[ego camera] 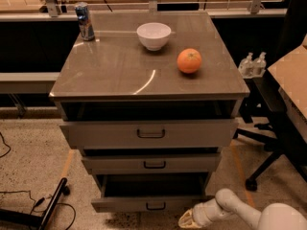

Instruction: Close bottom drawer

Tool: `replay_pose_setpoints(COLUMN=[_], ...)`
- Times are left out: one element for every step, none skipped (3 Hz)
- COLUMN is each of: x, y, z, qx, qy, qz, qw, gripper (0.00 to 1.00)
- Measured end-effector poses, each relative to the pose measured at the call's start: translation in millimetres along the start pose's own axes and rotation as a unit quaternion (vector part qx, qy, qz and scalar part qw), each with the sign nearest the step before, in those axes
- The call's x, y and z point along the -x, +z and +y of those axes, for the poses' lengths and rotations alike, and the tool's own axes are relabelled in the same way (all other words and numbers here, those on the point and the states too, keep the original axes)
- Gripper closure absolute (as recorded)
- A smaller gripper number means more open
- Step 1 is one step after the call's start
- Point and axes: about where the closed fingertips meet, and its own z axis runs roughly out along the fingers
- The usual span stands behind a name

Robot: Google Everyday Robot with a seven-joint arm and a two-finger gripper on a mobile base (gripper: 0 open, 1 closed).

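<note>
The bottom drawer (144, 204) stands pulled out from the table (120, 71), open floor (129, 222) before its front edge; the end effector (188, 219) sits low, just beside its right corner, grip state untellable

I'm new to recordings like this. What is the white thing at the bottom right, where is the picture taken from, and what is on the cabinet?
The white jointed thing is the robot's single arm. The pale tip at its end is the gripper, low near the floor by the right end of the bottom drawer. Whether it touches the drawer I cannot tell, and I see nothing held in it.

There is only one view, looking down at the cabinet from its front. Where the camera is mounted is not on record.

The grey cabinet top carries a drink can at the back left, a white bowl and an orange. All three drawers stand partly pulled out. The bottom drawer, the one to be closed, is open and dark inside.
</note>
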Motion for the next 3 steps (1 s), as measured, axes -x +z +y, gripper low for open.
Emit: replay_pose_setpoints(x=[-7.5,-11.1,-9.8], y=[9.8,11.7,9.8], z=[-4.3,-9.9,-18.9], qx=[-0.009,-0.022,-0.036], qy=[-0.009,-0.016,-0.025], qz=[-0.010,-0.007,-0.001], qw=[0.9999,0.9996,0.9990], gripper=[1.00,1.00,1.00])
